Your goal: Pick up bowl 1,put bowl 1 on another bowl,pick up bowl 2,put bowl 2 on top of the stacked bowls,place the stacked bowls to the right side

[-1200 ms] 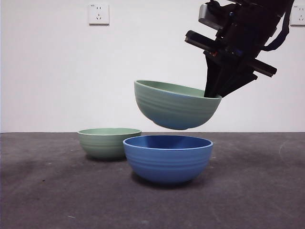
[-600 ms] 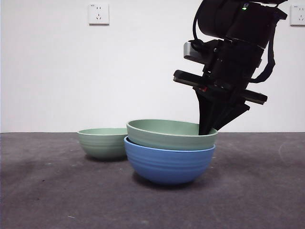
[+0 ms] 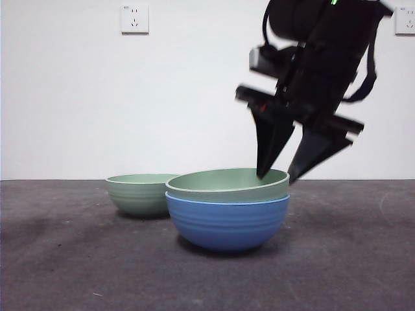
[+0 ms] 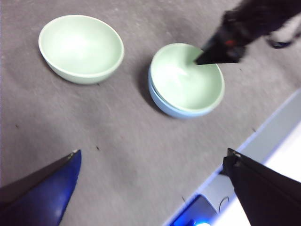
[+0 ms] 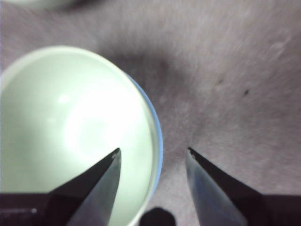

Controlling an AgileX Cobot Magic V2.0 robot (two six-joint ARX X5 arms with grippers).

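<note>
first green bowl nested in the blue one, right gripper let go

the right gripper (image 3: 280, 176) straddles the nested pale green bowl (image 3: 227, 184) at its 3 o'clock rim, jaws spread and released, since the blue bowl (image 3: 227, 223) now carries it. the second green bowl (image 3: 141, 194) waits at 10 o'clock of the stack. the left gripper (image 4: 150, 162) hangs spread wide, holding nothing.

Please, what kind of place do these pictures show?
Probably an indoor robot test room, not a kitchen: a plain white wall with a socket, a dark grey table bearing only bowls, and a black robot claw above the stacked pair.
</note>
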